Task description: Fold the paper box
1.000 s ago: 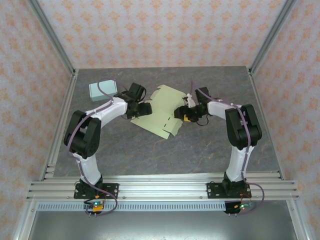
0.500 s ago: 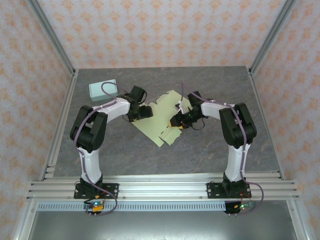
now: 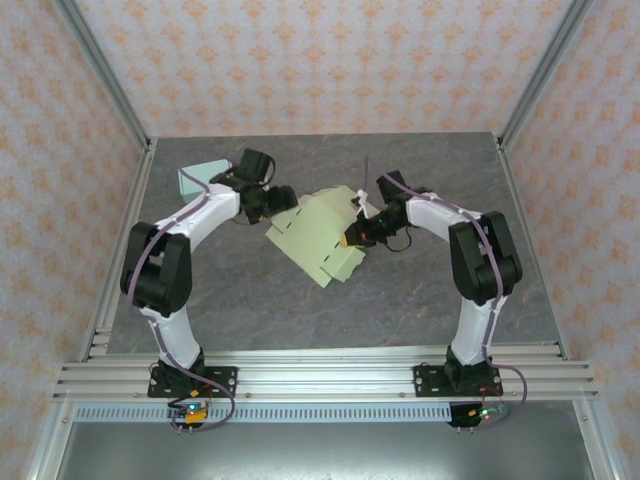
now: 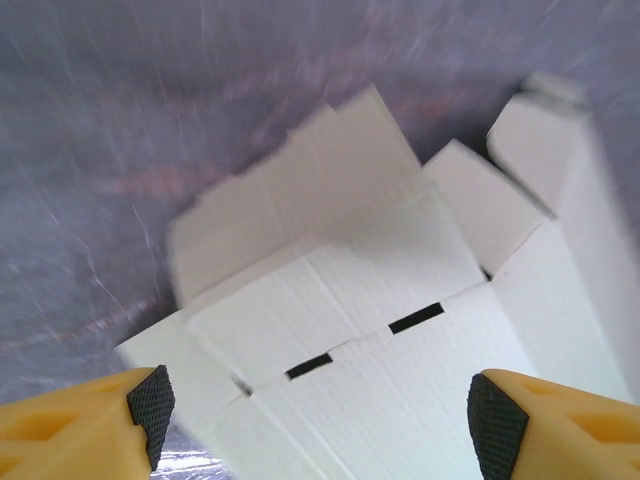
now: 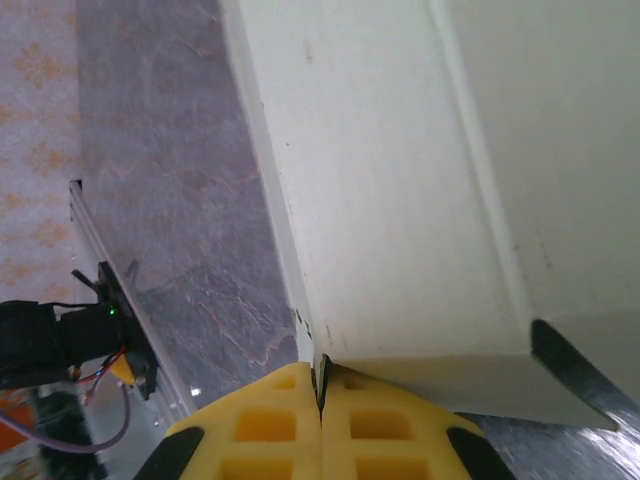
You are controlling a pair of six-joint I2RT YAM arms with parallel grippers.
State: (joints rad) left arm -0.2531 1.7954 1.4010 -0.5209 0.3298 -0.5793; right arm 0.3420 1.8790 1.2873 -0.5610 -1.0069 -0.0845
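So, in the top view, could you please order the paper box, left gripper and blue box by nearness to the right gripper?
1. paper box: centre, clamped by the right gripper, jaws shut.
2. left gripper: open, by its back-left edge.
3. blue box: far back left.

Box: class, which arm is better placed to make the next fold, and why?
Right. The right fingers are shut on the box at its edge, so that arm could probably lift the flap straight away. The left fingers stand open above the box, gripping nothing.
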